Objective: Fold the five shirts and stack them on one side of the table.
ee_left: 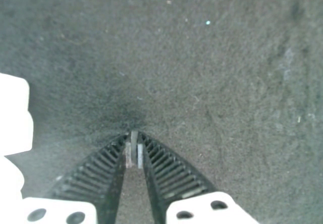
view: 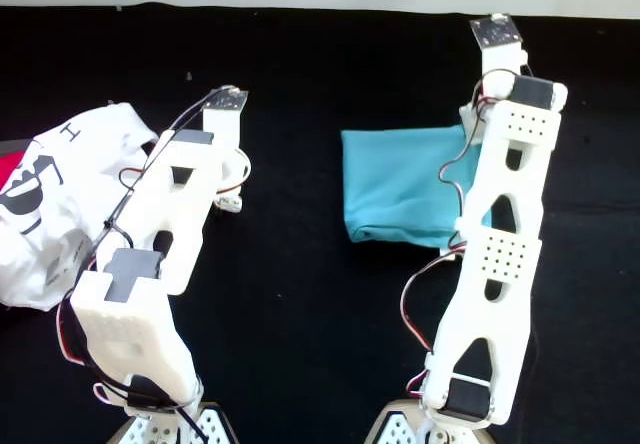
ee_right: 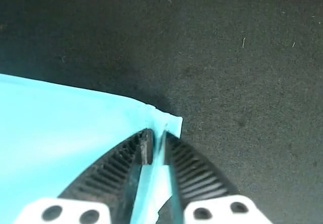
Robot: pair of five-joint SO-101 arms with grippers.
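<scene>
At the far left of the black table (view: 300, 294), in the high view, a white shirt (view: 70, 204) with black print lies crumpled in a loose heap, not folded. A sliver of red (view: 9, 170) shows at its edge by the table's border; what it belongs to cannot be told. Just to the right of the heap the left arm (view: 160, 234) stretches over the table. In its wrist view the left gripper (ee_left: 133, 152) has its ribbed fingers pressed together tip to tip with nothing between them, the tips down at the bare dark cloth. Right of centre lies the teal shirt (view: 400, 189), folded into a flat, roughly rectangular block, well apart from the white one. The right arm (view: 500, 254) reaches across the teal shirt's right side and covers that edge. In its wrist view the right gripper (ee_right: 156, 147) pinches the teal fabric at a corner, where the cloth puckers up just past the fingertips.
</scene>
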